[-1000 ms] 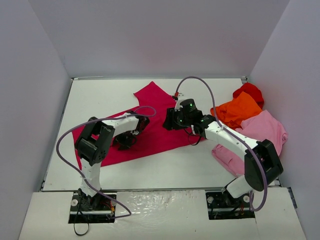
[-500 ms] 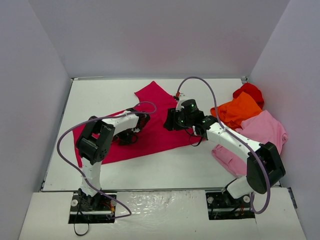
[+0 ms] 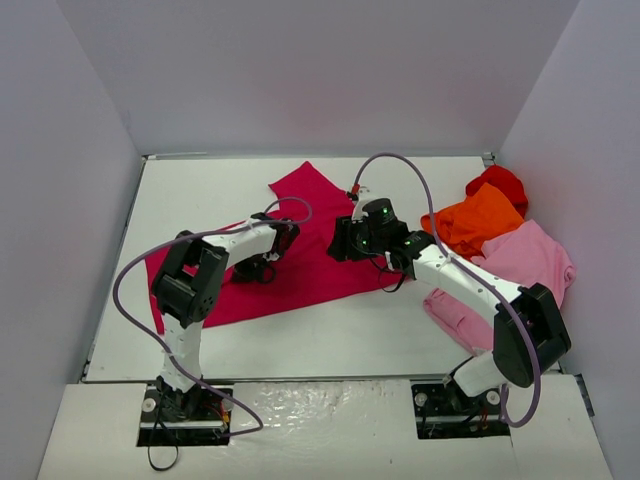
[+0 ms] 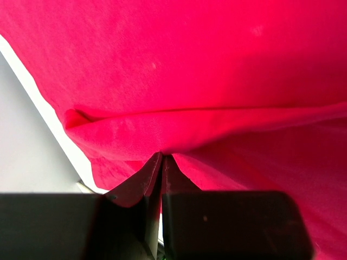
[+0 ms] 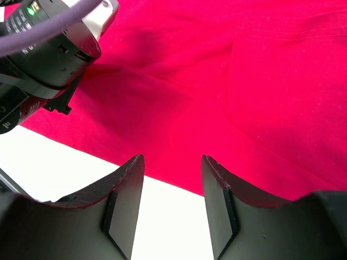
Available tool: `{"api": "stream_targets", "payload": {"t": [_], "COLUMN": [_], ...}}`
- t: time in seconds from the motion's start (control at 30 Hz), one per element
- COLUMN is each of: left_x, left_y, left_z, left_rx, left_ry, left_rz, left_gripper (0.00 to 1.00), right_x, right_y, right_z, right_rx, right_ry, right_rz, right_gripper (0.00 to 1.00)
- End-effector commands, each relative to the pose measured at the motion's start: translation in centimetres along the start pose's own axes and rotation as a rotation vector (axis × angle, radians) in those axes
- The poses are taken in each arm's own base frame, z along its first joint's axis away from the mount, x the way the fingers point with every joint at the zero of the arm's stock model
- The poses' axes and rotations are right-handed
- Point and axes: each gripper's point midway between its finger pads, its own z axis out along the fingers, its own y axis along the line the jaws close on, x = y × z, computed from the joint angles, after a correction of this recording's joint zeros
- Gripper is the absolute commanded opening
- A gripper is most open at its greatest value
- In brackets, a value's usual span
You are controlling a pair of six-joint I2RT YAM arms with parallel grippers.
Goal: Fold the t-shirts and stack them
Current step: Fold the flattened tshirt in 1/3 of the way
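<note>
Pinching a crimson t-shirt (image 4: 217, 65) fold, left pincer (image 4: 161, 162) clamped

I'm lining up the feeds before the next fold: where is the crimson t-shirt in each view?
Top external: crimson t-shirt spread left of centre on the table.
Left wrist: fills nearly the whole frame, a ridge pinched in the shut left gripper.
Right wrist: covers the top and right, beyond the open right gripper.
Shared landmark: the left arm carrying that gripper, also upper left in the right wrist view.
</note>
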Motion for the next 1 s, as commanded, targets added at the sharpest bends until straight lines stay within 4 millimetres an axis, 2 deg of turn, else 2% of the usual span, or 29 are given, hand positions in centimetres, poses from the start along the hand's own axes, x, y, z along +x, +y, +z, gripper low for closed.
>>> {"api": "stream_targets", "payload": {"t": [0.0, 0.23, 0.4, 0.53, 0.7, 0.8, 0.9, 0.97], "left_x": [-2.1, -3.6, -4.9, -5.8, -5.8, -5.6, -5.2, -5.0], "left_y": [2.3, 4.2, 6.0, 5.6, 5.6, 6.0, 7.8, 9.2], "left_z": [-2.2, -3.1, -1.6, -0.7, -1.1, -1.6, -2.6, -4.1], "left_rx": [-0.018, 0.007, -0.008, 0.001, 0.004, 0.005, -0.046, -0.058], "left_ry": [-0.077, -0.092, -0.027, 0.008, 0.007, -0.006, -0.035, -0.089], "left_rz": [-0.064, -0.083, -0.093, -0.084, -0.142, -0.177, -0.247, -0.314], "left_gripper": [0.0, 0.0, 0.0, 0.0, 0.23, 0.24, 0.24, 0.24], "right_x": [-1.6, -1.3, -0.6, 0.1, 0.6, 0.7, 1.1, 1.6], "right_y": [0.5, 0.7, 0.7, 0.7, 0.6, 0.6, 0.6, 1.0], "right_z": [-0.6, -0.7, -0.9, -1.2, -1.2, -1.0, -0.5, 0.3], "right_rx": [-0.016, -0.023, -0.033, -0.037, -0.034, -0.037, -0.041, -0.064], "right_ry": [-0.064, -0.055, -0.043, -0.036, -0.03, -0.029, -0.012, 0.005], "right_rz": [-0.018, -0.022, -0.013, -0.006, -0.002, -0.004, -0.008, 0.004], "right_gripper": [0.43, 0.43, 0.43, 0.43, 0.43, 0.43, 0.43, 0.32]}}
